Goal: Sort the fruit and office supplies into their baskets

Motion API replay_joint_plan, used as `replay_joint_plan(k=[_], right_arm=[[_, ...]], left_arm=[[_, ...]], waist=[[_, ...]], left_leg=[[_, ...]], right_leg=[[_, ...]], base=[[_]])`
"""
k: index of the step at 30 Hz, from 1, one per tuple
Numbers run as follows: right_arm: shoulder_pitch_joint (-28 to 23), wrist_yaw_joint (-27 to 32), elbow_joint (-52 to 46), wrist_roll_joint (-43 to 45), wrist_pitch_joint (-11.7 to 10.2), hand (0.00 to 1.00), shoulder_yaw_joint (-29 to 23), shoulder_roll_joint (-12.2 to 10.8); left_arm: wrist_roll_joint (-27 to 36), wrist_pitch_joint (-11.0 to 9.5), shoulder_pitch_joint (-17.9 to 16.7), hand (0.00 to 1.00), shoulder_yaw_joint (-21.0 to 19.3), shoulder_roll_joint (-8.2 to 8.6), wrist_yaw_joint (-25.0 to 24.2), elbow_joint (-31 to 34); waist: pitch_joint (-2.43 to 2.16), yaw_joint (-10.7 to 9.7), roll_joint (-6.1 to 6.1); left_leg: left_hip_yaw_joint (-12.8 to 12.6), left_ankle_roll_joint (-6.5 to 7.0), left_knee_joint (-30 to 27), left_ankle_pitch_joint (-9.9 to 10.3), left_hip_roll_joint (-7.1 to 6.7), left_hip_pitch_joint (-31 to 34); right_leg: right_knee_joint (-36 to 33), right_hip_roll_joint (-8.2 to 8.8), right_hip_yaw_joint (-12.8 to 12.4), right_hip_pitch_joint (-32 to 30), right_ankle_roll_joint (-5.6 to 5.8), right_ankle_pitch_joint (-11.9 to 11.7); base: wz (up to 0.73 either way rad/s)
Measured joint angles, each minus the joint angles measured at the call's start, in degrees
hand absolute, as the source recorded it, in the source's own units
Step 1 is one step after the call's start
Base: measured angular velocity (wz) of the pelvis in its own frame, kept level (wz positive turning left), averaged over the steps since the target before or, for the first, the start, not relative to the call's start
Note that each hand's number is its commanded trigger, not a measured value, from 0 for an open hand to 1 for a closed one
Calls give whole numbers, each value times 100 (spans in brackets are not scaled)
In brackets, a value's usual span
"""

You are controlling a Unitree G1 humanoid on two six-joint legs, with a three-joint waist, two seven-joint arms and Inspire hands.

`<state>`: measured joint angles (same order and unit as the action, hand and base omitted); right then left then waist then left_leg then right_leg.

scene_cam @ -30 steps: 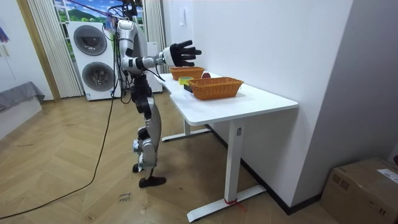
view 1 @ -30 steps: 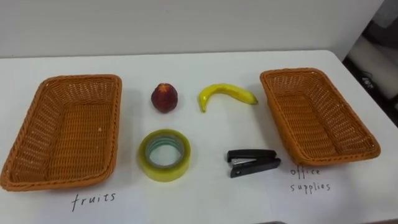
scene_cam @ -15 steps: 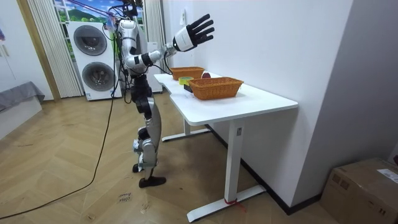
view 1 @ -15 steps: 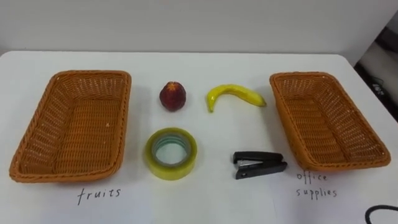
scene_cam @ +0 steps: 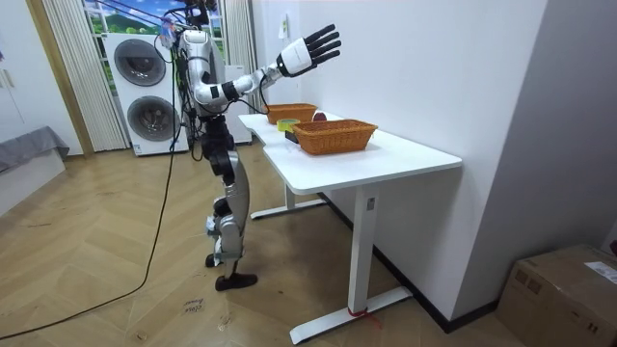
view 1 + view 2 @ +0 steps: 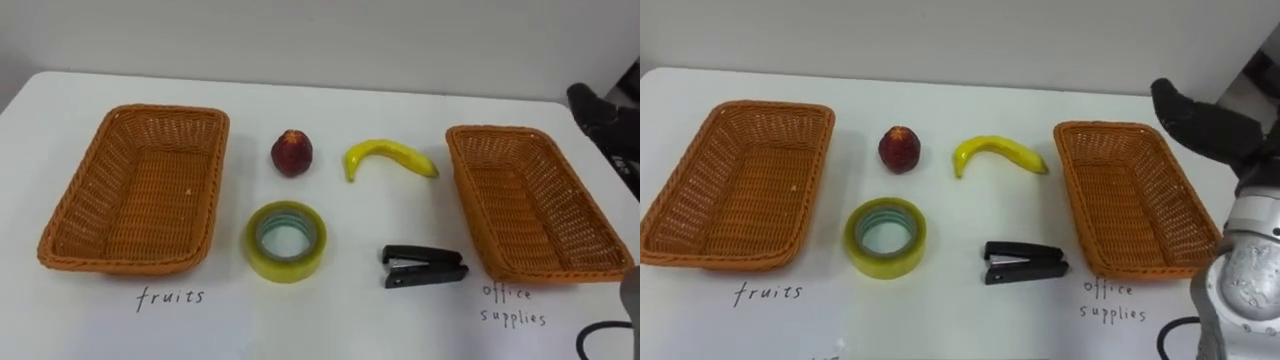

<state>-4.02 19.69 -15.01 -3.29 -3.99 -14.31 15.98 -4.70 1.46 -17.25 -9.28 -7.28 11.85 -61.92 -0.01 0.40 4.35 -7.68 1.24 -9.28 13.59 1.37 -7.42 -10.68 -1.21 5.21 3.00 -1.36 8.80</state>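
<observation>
While the table [image 6: 330, 90] holds the fruits basket [image 6: 165, 108] and office basket [image 6: 495, 130], both empty, the right robot hand [image 6: 1210, 125] hovers spread wide, holding nothing. Tape [image 6: 287, 266], banana [image 6: 390, 156], stapler [image 6: 424, 267] and peach [image 6: 291, 153] lie between the baskets; best pinch the stapler across its narrow body

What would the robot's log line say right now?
nothing sorted | right hand: open, raised near right basket | red fruit, banana, tape, stapler: on table | left basket, right basket: empty

Black-fingered right hand [image 6: 1205, 125], silver-grey forearm, white torso
</observation>
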Motion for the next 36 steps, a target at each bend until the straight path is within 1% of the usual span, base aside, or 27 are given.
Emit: replay_joint_plan(k=[5, 9, 14, 19, 22, 25, 26, 27, 29, 32, 33, 34, 35, 36], right_arm=[[21, -344, 0, 504, 39, 0, 202, -1], [21, -669, 0, 832, 40, 0, 205, -1], [21, -898, 5, 913, 40, 0, 225, -1], [30, -1166, 76, 967, 40, 0, 362, 0], [31, -1436, 159, 1005, 51, 0, 433, 0], [68, -1645, 260, 1036, 123, 0, 460, 7], [90, -1756, 317, 1037, 181, 0, 474, 7], [90, -1858, 320, 1051, 251, 0, 484, 6], [91, -1990, 322, 1118, 277, 0, 530, 7], [119, -2195, 435, 1335, 278, 0, 698, 8], [120, -2289, 521, 1419, 287, 0, 762, 12], [119, -2340, 550, 1475, 314, 0, 800, 13], [117, -2474, 564, 1540, 398, 0, 869, 13], [116, -2544, 565, 1566, 434, 0, 894, 13]], left_arm=[[-7, 61, 25, 0, -3, -9, -16, 6], [-62, 61, 27, 0, -7, -22, -48, 5], [-55, 61, 59, 0, -8, -36, -135, -1], [-57, 59, 134, 0, -5, -50, -222, -30], [-57, 50, 171, 0, -4, -59, -314, -93], [-52, 49, 189, 0, 58, -91, -392, -123], [-53, 49, 204, 0, 65, -101, -409, -123], [-53, 49, 216, 0, 66, -108, -411, -122], [-60, 49, 215, 0, 58, -135, -409, -119], [-59, 50, 271, 0, 65, -200, -407, -72], [-66, 50, 268, 0, 63, -216, -407, -27], [-81, 51, 263, 0, 63, -223, -407, -1], [-117, 51, 248, 0, 62, -238, -407, 19], [-129, 54, 254, 0, 63, -245, -407, 32]], waist=[[-3, -1, 3], [-8, 10, 9], [-9, 30, 8], [-11, 49, 11], [-9, 44, 12], [-2, 84, 27], [2, 97, 42], [10, 126, 56], [28, 151, 85], [26, 147, 136], [19, 160, 148], [18, 161, 149], [20, 161, 147], [20, 159, 145]], left_leg=[[-5, 0, 39, 0, 5, -8], [-6, 0, 55, 0, 9, -11], [-4, 0, 59, 0, 24, -13], [-7, 0, 67, 0, 31, -21], [-9, -1, 64, 0, 32, -20], [-9, -1, 61, 0, 30, -18], [-10, -1, 60, 0, 29, -16], [-12, 0, 59, 0, 29, -9], [1, 0, 58, 0, 12, -1], [23, -1, 58, 0, 1, 16], [18, 0, 52, 0, 2, 13], [17, 0, 48, 0, 3, 10], [18, 1, 43, -1, 7, 5], [17, 1, 43, -1, 10, 5]], right_leg=[[0, -7, 0, -13, 0, 0], [0, -9, 1, -16, 0, 0], [-1, -7, -14, -12, 0, -1], [-9, -5, -19, 3, -9, -8], [-10, -6, -15, 5, -13, -17], [-9, -7, -2, 2, -12, -18], [-8, -7, 2, 1, -12, -18], [-6, -7, 8, -4, -12, -18], [9, -6, 34, -1, -11, -19], [20, -5, 66, -1, -11, -18], [18, -2, 69, 1, -11, -19], [16, -1, 70, 2, -11, -19], [15, 1, 71, 3, -11, -19], [15, 4, 74, 2, -10, -19]], base=[[0], [0], [0], [0], [0], [0], [0], [0], [2], [5], [4], [0], [0], [0]])
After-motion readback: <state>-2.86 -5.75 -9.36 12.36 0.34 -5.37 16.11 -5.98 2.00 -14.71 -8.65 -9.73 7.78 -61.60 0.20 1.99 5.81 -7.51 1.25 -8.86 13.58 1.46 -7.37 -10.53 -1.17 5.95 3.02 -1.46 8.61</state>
